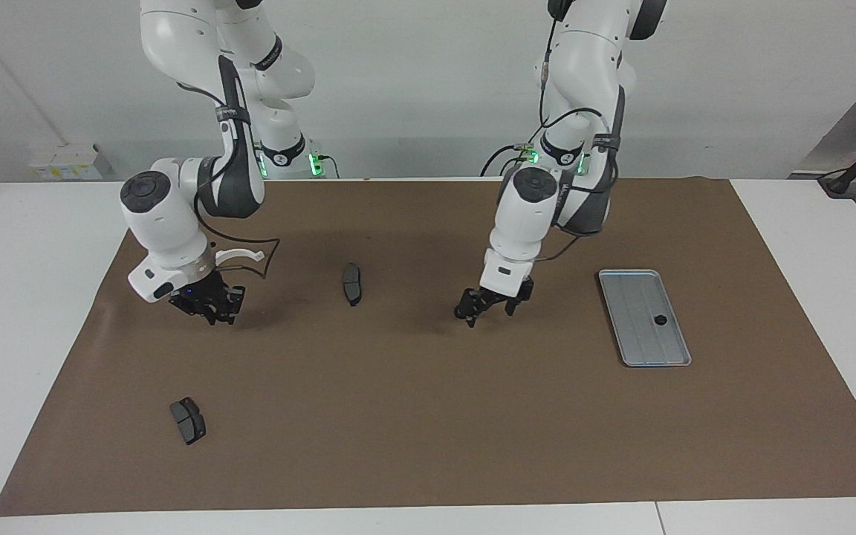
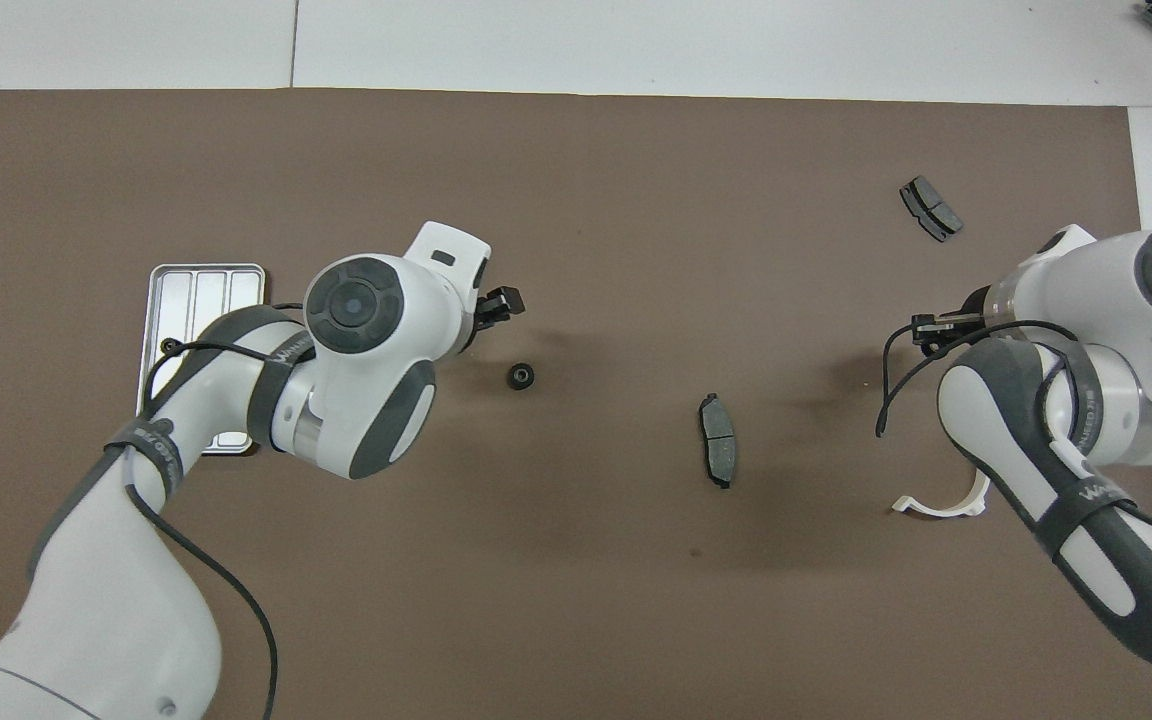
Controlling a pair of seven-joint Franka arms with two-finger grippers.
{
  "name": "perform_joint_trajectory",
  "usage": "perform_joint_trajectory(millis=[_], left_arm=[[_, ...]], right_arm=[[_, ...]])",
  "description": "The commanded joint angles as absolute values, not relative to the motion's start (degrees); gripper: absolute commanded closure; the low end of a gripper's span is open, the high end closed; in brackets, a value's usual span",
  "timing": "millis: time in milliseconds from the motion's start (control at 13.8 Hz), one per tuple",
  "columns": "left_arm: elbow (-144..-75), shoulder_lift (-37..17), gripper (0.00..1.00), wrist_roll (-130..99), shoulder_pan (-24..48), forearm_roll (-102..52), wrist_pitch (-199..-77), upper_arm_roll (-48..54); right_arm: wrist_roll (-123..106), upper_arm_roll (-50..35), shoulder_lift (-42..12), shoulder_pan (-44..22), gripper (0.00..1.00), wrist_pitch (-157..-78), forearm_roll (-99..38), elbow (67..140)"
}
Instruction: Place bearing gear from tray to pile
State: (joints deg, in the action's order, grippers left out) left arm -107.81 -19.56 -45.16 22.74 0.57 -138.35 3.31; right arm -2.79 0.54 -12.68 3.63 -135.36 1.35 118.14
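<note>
The silver-grey tray [image 1: 640,349] lies toward the left arm's end of the mat, also in the overhead view [image 2: 206,285]. One small black bearing gear [image 1: 660,320] sits on it. A second black gear [image 2: 521,376] lies on the brown mat between the tray and the middle brake pad [image 1: 351,283]. My left gripper [image 1: 486,306] hangs open just over that gear and holds nothing; it also shows in the overhead view [image 2: 496,303]. The pile is scattered: a white half-ring bracket [image 2: 941,503] and two dark brake pads. My right gripper [image 1: 209,305] is low over the mat by the bracket.
The second brake pad [image 1: 188,420] lies farther from the robots, toward the right arm's end, also in the overhead view [image 2: 930,208]. The brown mat [image 1: 428,416] covers most of the white table. The right arm hides part of the bracket.
</note>
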Motion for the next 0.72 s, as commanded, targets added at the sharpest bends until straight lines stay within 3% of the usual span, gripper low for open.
perform_joint_trajectory(millis=[0,145,217,290,362,652], left_arm=[[-105.91,-18.37,0.00,-38.62,13.92,3.51,-133.69,3.78],[-106.00,-18.11,0.00,-29.14,8.03,3.43,-133.16,3.78],[-106.17,-18.11,0.00,-25.00,5.56,3.43,-132.89,3.78],[-106.43,-18.02,0.00,-20.61,3.10,3.43,-132.63,3.78],[-106.96,-17.76,0.00,-16.22,0.73,3.43,-132.45,3.87],[-111.61,-16.26,0.00,-4.85,-5.09,3.43,-133.77,3.87]], right_arm=[[-4.83,-0.26,-14.76,6.33,1.00,-138.34,0.09,118.39],[-4.92,-0.35,-16.43,7.90,1.00,-139.91,0.09,118.30],[-4.83,-0.26,-16.52,8.00,0.80,-139.75,0.09,118.30],[-4.83,-0.35,-16.52,8.00,0.31,-139.22,0.09,117.87],[-4.83,-0.35,-16.00,7.65,0.00,-138.70,0.09,117.51],[-2.56,-1.23,-12.84,3.01,0.00,-134.83,0.00,115.49]])
